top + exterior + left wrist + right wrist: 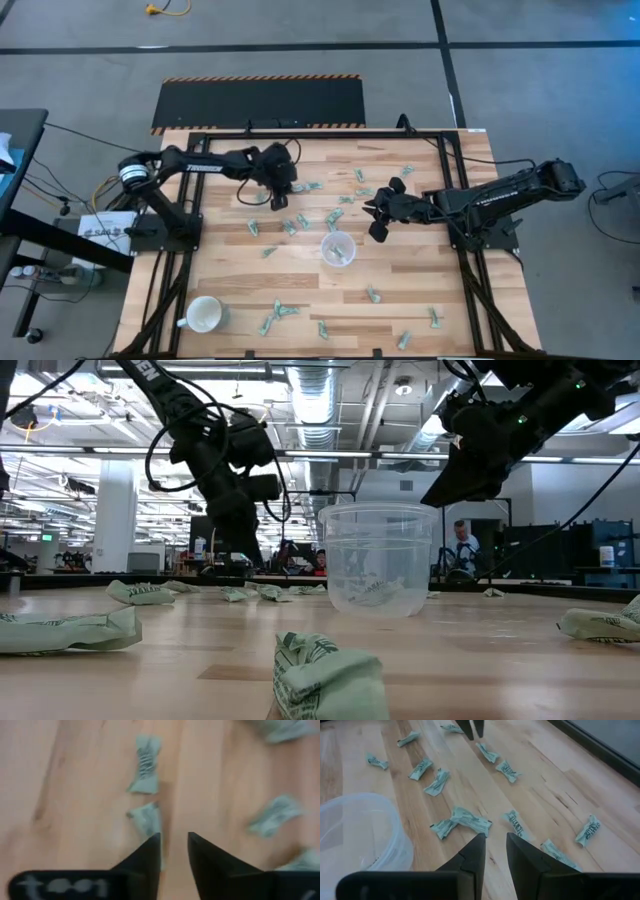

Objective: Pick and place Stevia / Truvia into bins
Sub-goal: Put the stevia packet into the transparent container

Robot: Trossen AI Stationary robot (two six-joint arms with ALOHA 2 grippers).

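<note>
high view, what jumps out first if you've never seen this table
Pale green sachets lie scattered all over the wooden table, with a clear plastic cup standing near its middle. Both dark arms reach inward, the left gripper low over the sachets and the right gripper beside the cup. A white mug sits near the table's front left corner.

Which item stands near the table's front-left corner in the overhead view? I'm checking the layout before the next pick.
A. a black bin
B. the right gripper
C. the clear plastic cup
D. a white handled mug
D: in the high view the white handled mug stands near that corner, while the clear plastic cup stands near the table's middle and the right gripper hangs just beside the cup.
</note>
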